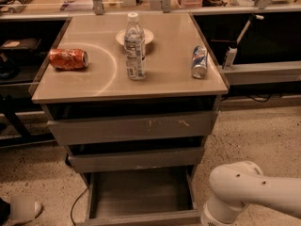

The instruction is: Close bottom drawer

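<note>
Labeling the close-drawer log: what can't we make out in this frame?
- Gripper: camera view, out of frame past the bottom edge; only the white arm shows, lower right.
- Bottom drawer: camera view, front face cut off by the bottom edge; contact with the arm unclear.
- Blue can: label too blurred to read.
</note>
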You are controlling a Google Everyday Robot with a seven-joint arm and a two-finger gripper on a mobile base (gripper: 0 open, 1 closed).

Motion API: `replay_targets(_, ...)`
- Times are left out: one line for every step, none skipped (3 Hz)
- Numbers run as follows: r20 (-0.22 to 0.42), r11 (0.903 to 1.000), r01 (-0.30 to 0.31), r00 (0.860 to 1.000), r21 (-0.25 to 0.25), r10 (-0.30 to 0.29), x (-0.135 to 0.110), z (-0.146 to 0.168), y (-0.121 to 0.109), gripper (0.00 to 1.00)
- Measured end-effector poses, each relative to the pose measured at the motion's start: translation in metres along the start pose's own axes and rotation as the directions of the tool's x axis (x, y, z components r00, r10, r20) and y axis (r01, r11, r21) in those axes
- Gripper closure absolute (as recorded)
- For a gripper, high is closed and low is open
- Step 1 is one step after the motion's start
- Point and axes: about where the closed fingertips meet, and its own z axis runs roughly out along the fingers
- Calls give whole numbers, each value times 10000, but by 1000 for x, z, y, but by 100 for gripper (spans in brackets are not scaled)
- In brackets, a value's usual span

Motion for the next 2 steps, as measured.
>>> replay_targets(196,9984,-154,9997,-544,165,-6,30,2,100)
replay_targets(179,9983,-154,9997,-557,164,-5,30,2,100)
